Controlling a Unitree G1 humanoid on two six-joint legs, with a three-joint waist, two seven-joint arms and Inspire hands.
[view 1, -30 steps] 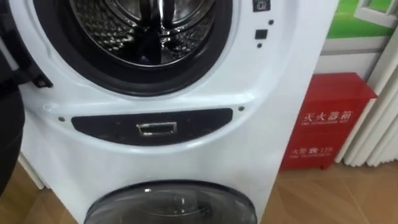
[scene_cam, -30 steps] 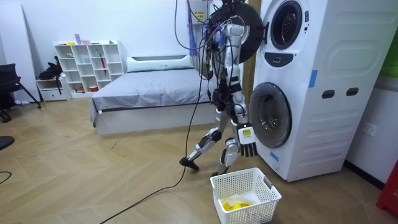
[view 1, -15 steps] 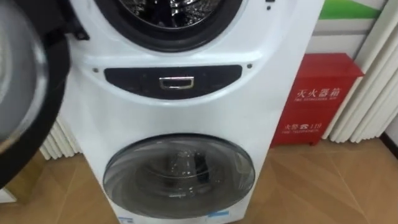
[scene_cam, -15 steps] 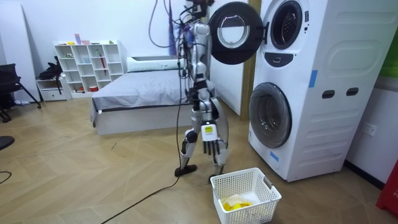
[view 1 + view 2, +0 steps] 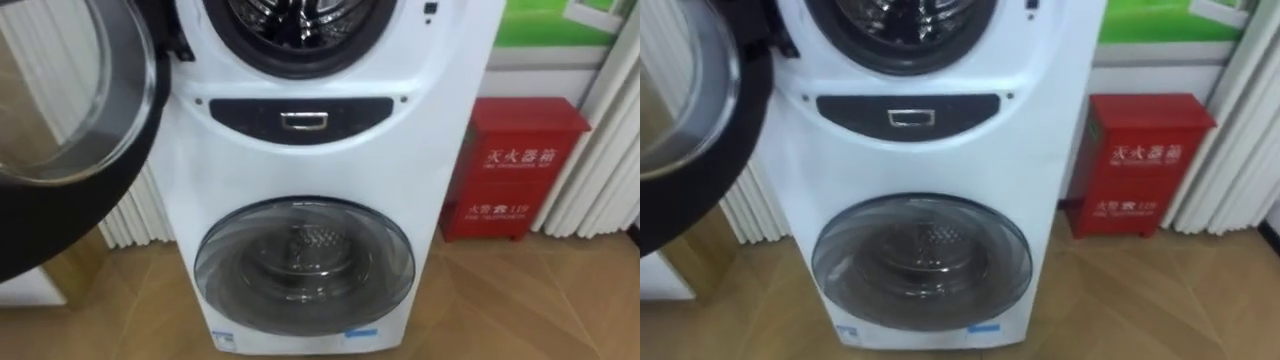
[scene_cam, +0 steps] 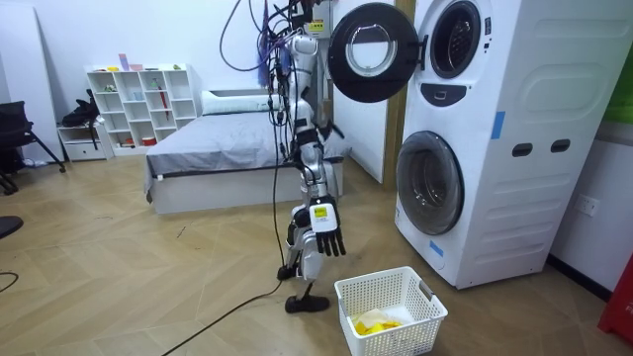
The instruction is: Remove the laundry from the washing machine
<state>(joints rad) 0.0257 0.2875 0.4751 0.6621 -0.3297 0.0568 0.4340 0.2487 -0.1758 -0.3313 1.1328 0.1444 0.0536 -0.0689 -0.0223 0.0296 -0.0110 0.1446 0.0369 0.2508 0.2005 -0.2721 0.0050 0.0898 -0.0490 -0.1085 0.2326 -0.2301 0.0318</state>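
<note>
Near the stacked washing machine [image 6: 495, 138], the robot stands a step off, with the white basket [image 6: 372, 278] on the floor close by its feet. Its right hand [image 6: 326, 240] hangs low, fingers straight and apart, holding nothing. A yellow cloth [image 6: 374, 321] lies in the basket; the part of the upper drum [image 5: 300, 20] in view shows bare metal. I judge the next reach wants a square approach, clear of the open door [image 5: 70, 120] on the left, then a deep reach before the fingers close.
</note>
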